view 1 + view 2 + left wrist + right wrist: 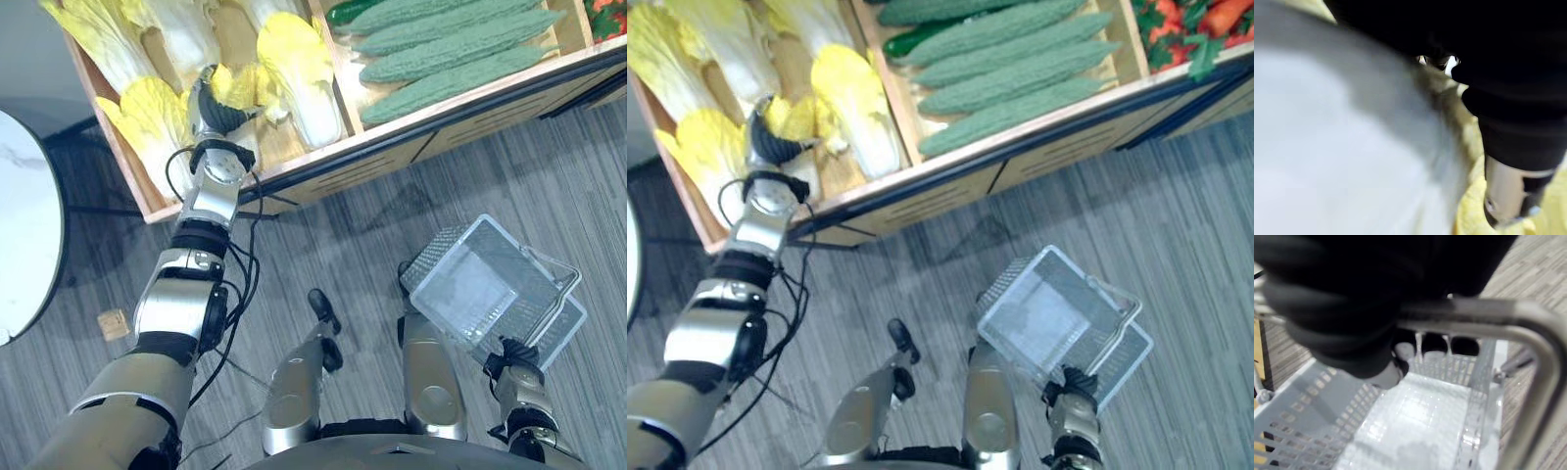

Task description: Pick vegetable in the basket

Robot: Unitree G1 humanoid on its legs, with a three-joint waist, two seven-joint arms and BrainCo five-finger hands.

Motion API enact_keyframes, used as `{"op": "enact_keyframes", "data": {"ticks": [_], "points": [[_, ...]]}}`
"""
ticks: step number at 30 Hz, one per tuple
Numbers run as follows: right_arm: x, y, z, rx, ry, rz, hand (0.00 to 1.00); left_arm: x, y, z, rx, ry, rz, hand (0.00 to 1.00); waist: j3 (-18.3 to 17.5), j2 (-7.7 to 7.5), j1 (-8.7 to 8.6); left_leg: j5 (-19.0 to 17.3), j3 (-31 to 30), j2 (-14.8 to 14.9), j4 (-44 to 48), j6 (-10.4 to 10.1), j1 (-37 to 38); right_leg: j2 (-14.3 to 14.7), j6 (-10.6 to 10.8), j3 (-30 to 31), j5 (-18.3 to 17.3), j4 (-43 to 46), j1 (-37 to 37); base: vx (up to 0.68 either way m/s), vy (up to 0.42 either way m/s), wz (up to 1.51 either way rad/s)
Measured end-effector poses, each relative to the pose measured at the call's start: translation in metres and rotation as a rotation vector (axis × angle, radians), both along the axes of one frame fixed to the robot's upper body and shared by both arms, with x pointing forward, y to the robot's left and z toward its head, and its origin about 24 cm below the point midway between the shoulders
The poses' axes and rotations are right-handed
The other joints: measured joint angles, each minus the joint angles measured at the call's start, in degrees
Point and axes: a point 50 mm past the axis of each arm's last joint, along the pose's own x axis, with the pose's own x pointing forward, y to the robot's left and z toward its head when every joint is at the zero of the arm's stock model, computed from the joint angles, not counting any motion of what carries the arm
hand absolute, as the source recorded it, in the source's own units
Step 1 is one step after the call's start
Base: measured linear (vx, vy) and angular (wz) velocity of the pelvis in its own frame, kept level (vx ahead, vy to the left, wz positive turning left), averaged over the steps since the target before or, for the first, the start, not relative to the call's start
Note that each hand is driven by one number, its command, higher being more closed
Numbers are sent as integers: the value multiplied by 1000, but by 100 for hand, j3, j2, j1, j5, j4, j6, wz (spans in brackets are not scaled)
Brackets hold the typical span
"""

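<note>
Several napa cabbages (294, 59) with white stalks and yellow leaves lie in the left compartment of a wooden display crate (392, 137). My left hand (217, 113) reaches into that compartment and lies against one cabbage (243, 86); its fingers are hidden among the leaves. Close up, the left wrist view has a pale stalk (1327, 147) and yellow leaf (1474, 215) beside the hand. A clear, empty plastic basket (470, 284) hangs low on the right from its metal handle (1488, 318). My right hand (509, 357) is shut on that handle, fingers (1435, 345) curled round the bar.
Green bitter gourds (441, 49) fill the crate's middle compartment and red vegetables (1185, 24) the one at far right. A white round table (20, 215) stands at the left. A small wooden block (113, 323) lies on the grey plank floor.
</note>
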Motion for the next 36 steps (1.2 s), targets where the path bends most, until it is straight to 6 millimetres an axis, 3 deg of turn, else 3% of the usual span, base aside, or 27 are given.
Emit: {"op": "enact_keyframes", "data": {"ticks": [2,6,10,12,16,18,19,20,21,22,23,24,26,27,29,30,31,32,33,34,35,36], "points": [[0,1,0,7,-5,6,100,5,-8,1,-47,28,-47,100,4,-9,117,0,190,26,20,0,84,4,1,1,0,2,66,88,5,-7],[-4,3,-2,16,5,33,100,8,-20,-7,-72,67,-100,100,2,-29,127,-19,264,46,11,-27,449,2,4,-51,-4,-33,460,64,11,0],[-18,8,-10,33,38,42,100,8,-42,-8,-17,72,-169,100,-151,-202,144,-55,394,38,-6,-42,830,-16,56,-77,-46,-52,862,19,12,0],[-36,14,-17,49,70,30,100,1,-60,-2,60,11,-222,100,-345,-364,105,-107,354,39,-9,-19,984,-28,51,-189,-121,-52,1046,18,-9,11],[-75,13,-27,49,152,1,100,-18,-88,0,206,-95,-287,100,-745,-406,122,-307,470,77,24,-15,1368,-26,29,-367,-246,-23,1349,28,-3,-14],[-81,11,-29,42,171,-6,100,-33,-89,-1,381,-160,-270,100,-940,-357,101,-402,725,124,96,-8,1531,-299,-266,-1370,-426,54,1348,13,15,-64],[-80,6,-27,27,171,-5,100,-47,-90,-3,469,-201,-277,100,-1068,-263,119,-514,987,237,221,-28,1588,-670,-596,-2574,-617,229,1375,49,61,-98],[-79,3,-26,13,170,-3,100,-59,-90,-7,517,-229,-282,100,-1171,-168,174,-600,1214,363,332,-61,1623,-896,-785,-3429,-714,370,1448,111,61,-160],[-73,-2,-22,-13,164,12,100,-77,-88,-14,562,-255,-290,100,-1264,-122,289,-679,1637,483,415,-138,1789,-1178,-1028,-4348,-635,660,1441,183,15,-198],[-62,-2,-19,-36,155,61,100,-95,-82,-25,585,-258,-298,100,-1309,-192,305,-757,2093,540,558,-205,2021,-1419,-1288,-5064,-328,992,1513,191,-30,-195],[-56,-3,-16,-56,148,97,100,-103,-80,-34,573,-244,-300,100,-1310,-178,316,-790,2292,612,667,-249,2136,-1424,-1209,-5237,-326,1110,1544,200,-101,-211],[-44,-6,-7,-131,138,196,100,-117,-88,-62,510,-174,-363,100,-1382,-65,294,-798,2740,753,925,-261,2335,-1346,-1213,-5498,-343,1291,1488,158,-114,-162],[-32,-9,6,-203,101,262,100,-130,-109,-88,437,-95,-462,100,-1480,45,209,-800,3074,819,1007,-263,2526,-1158,-1029,-5284,-500,1251,1410,190,-154,-150],[-22,-8,17,-257,61,311,100,-137,-132,-105,392,-45,-569,100,-1534,132,109,-803,3277,856,1027,-267,2622,-974,-950,-4981,-613,1220,1285,216,-189,-144],[-8,3,32,-296,-15,390,100,-143,-167,-131,363,43,-731,100,-1583,160,-20,-784,3547,1077,1459,-276,2704,-709,-1000,-4531,-721,1235,1054,208,-174,-144],[1,13,43,-327,-73,452,100,-143,-187,-150,356,132,-814,100,-1578,141,-131,-743,3542,1383,2084,-236,2714,-546,-1055,-4257,-810,1280,999,250,-176,-129],[3,17,48,-338,-96,475,100,-143,-195,-159,360,175,-845,100,-1577,123,-166,-659,3511,1536,2429,-167,2726,-462,-1087,-4102,-843,1283,998,285,-180,-151],[8,26,56,-349,-145,513,100,-144,-206,-174,371,254,-895,100,-1587,53,-232,-287,3338,1864,3210,164,2706,-257,-1134,-3712,-874,1226,1007,228,-113,-181],[13,36,65,-359,-197,555,100,-144,-212,-184,376,307,-920,100,-1575,-25,-218,26,2791,2096,3956,380,2562,-58,-1163,-3250,-888,1103,1048,227,-65,-191],[16,43,69,-353,-228,580,100,-143,-213,-188,378,325,-922,100,-1554,-61,-196,-180,2365,2095,4243,448,2389,49,-1185,-3023,-902,1042,1049,211,-32,-215],[24,56,76,-339,-282,631,100,-140,-214,-193,379,357,-920,100,-1539,-98,-161,-751,1202,1799,4641,554,1851,284,-1290,-2524,-950,965,1047,236,16,-260],[34,79,82,-309,-344,750,100,-139,-209,-198,389,386,-902,100,-1508,-171,-14,-1276,-51,1216,4794,507,1315,555,-1425,-1826,-986,962,1047,181,41,-253]]}}
